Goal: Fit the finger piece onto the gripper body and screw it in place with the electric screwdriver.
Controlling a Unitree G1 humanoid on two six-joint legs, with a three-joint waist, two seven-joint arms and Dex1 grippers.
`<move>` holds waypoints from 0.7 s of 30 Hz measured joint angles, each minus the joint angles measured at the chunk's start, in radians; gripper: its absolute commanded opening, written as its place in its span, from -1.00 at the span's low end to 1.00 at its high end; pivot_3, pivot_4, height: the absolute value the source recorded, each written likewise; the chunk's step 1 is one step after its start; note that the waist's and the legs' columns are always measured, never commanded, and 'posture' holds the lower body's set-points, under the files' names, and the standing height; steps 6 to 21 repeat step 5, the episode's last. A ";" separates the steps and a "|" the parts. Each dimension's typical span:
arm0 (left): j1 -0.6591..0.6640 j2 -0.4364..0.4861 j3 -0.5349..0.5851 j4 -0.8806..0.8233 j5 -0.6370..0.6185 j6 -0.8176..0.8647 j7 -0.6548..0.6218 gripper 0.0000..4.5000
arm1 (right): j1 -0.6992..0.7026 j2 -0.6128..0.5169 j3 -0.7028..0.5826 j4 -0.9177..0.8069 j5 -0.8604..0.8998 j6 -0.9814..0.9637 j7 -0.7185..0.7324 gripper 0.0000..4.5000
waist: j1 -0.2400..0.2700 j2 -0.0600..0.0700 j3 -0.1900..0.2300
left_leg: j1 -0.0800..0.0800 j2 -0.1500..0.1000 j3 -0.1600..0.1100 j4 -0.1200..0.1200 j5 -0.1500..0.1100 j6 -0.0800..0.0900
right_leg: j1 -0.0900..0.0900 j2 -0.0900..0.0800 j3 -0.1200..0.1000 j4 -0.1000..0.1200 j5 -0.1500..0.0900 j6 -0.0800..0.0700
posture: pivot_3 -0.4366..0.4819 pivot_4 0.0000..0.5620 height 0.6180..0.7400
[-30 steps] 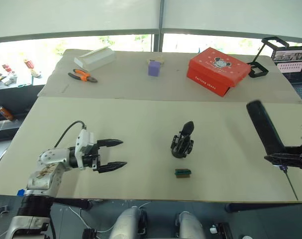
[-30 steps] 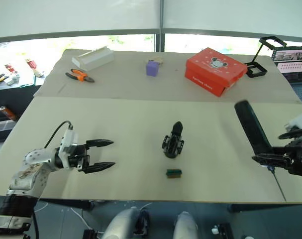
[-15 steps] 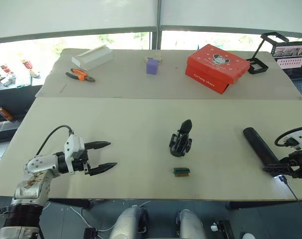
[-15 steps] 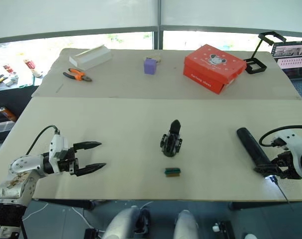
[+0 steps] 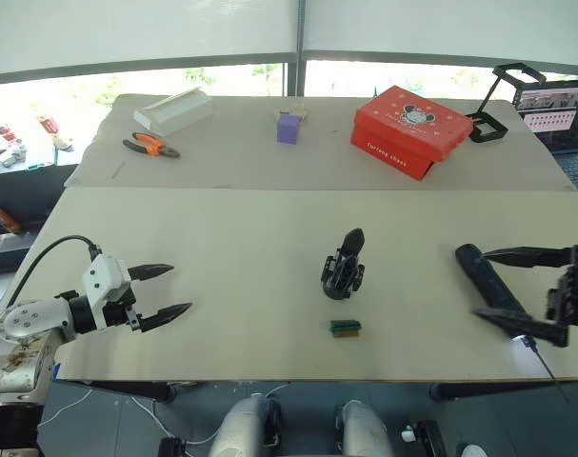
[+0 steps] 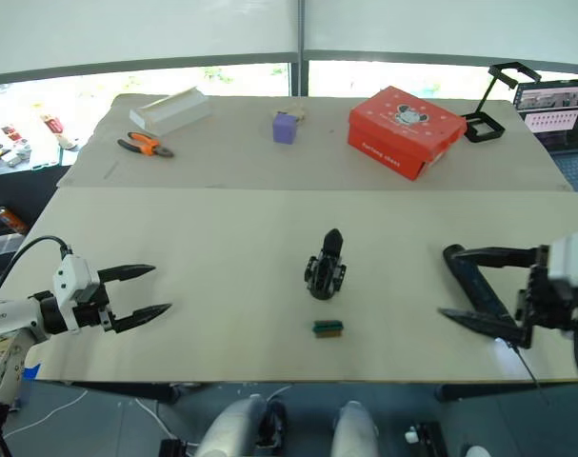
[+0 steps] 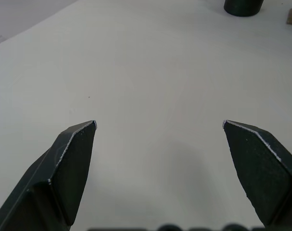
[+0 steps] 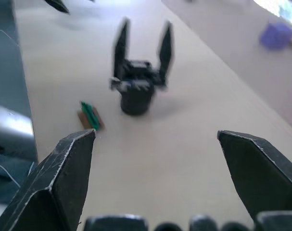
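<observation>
The gripper body (image 5: 344,267) stood upright near the middle of the worktop (image 5: 250,248), with two pointed fingers rising from it in the right wrist view. A small green-brown block (image 5: 346,328) lay just beside it, toward the front edge. The electric screwdriver (image 5: 493,290) lay flat near the right edge, its bit pointing toward the front right corner. The right end effector (image 5: 522,295) hung over it, fingers spread wide, gripping nothing. The left end effector (image 5: 160,292) hovered near the front left corner, also wide open and empty.
</observation>
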 measured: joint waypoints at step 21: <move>0.034 -0.003 0.016 -0.016 -0.001 -0.012 0.022 1.00 | 0.015 0.095 0.076 0.036 -0.100 -0.232 0.006 0.98 | 0.009 -0.001 0.000 | 0.000 -0.001 0.000 0.000 0.000 0.000 | 0.000 0.000 0.000 0.000 0.000 0.000 | -0.05 -0.47 1.00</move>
